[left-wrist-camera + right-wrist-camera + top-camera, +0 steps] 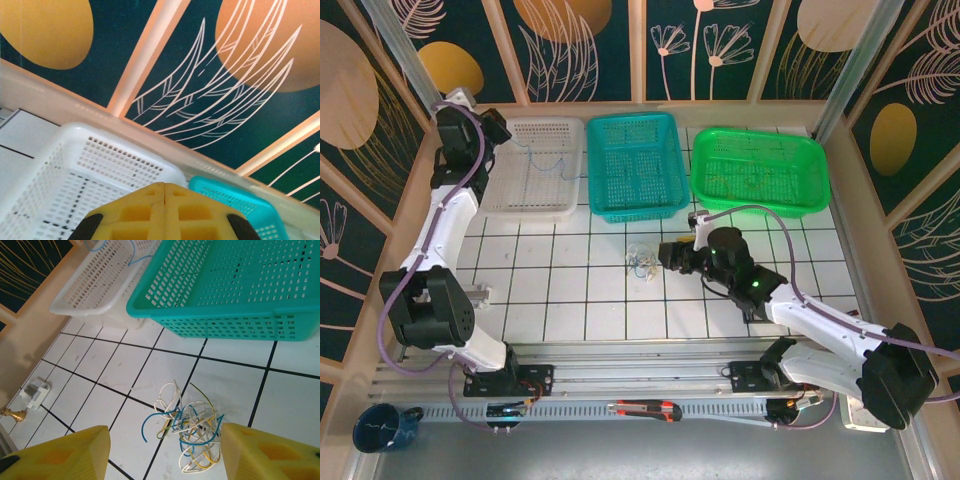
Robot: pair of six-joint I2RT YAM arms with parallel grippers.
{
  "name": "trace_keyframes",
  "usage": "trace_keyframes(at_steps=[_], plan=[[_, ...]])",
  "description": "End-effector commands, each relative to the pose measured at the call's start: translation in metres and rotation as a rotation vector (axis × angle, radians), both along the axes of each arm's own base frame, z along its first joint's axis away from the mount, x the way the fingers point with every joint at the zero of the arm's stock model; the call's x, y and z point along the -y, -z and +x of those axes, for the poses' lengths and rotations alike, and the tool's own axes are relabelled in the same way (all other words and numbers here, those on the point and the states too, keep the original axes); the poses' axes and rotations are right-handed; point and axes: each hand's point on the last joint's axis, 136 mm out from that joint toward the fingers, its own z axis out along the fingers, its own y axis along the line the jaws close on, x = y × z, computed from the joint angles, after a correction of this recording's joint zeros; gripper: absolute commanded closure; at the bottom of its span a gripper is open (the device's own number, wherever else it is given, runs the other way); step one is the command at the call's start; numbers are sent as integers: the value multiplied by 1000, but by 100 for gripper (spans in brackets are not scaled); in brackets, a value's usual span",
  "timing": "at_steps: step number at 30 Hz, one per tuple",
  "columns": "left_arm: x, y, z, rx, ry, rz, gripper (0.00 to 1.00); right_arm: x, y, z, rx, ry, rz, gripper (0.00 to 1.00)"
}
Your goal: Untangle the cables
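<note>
Three baskets, one cable tangle, one mug.

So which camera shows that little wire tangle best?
The right wrist view: the tangle of thin blue, white and yellow wires lies close, strands distinct. Top external shows a tiny faint knot on the white tiled table; left wrist faces a white plastic basket.

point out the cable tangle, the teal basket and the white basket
cable tangle (pixel 196 426), right wrist view, middle of the knot
teal basket (pixel 225 322), right wrist view, its near perforated wall
white basket (pixel 95 282), right wrist view, its side wall
</note>
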Motion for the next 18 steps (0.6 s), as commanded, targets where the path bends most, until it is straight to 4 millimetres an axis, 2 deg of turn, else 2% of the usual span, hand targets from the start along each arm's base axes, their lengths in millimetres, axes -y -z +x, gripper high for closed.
trace_keyframes(at_steps=[1,7,10,13,18], plan=[[23,-68,-6,166,116,-89,100,3,10,2,-24,27,-9,40],[46,-144,-19,315,257,-218,100,2,14,3,-29,22,-17,40],[51,-173,-26,370,291,-244,100,2,16,3,-29,21,-19,40],[48,-189,-29,392,276,-223,100,2,17,3,-32,19,-20,40],[39,-189,-20,369,215,-154,100,2,17,2,-31,16,-23,40]])
